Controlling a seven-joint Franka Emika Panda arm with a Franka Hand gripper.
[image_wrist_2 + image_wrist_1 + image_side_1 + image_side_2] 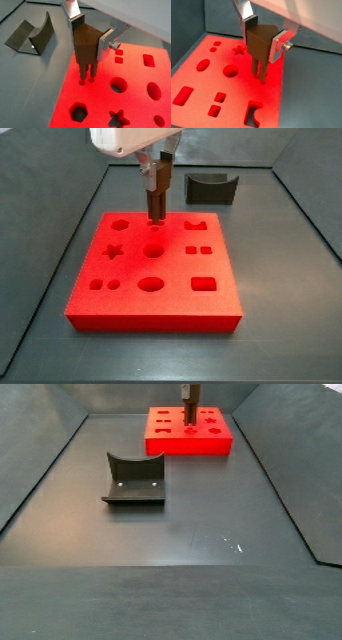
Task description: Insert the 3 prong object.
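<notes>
3 prong object (85, 47): upright, clamped betw. gripper (90, 35) fingers, prong tips at holes in red block (154, 278) nr desk's far edge. Risk: slight misalignment or tilt could jam prongs on hole rims, bending them.

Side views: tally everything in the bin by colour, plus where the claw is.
Red: 1, the block with cutouts.
Dark brown: 1, the 3 prong object, held in the claw above the block's far edge, prongs at its top face.
Dark grey: 1, the fixture on the floor.
Total: 3.
</notes>
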